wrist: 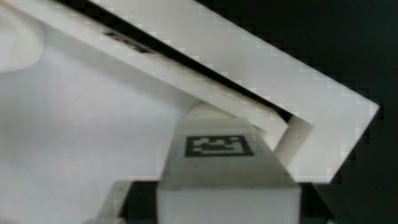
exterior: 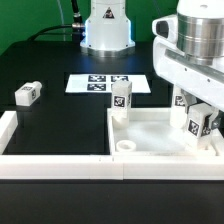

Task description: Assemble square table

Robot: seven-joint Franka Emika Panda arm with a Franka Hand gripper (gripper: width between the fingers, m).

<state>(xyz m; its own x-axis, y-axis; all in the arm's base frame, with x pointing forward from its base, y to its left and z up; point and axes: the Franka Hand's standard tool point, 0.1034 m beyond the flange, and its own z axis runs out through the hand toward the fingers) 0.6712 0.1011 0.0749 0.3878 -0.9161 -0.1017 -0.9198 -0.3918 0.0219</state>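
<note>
We hold a leg [wrist: 217,148] upright at a corner of the tabletop [exterior: 150,142], our gripper [exterior: 197,126] closed partway around it. A second leg [exterior: 122,102] stands in another corner.

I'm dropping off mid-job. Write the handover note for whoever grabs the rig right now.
Gripper: shut on the held leg, upright over the table top by its near corner on the exterior view's right.
Done: standing leg is upright at the top's far corner on that view's left; tightness unclear.
Loose leg lies off the top, on the exterior view's left.
Left: seat held leg, fit loose leg; fourth leg upright at the top's far right corner.
</note>
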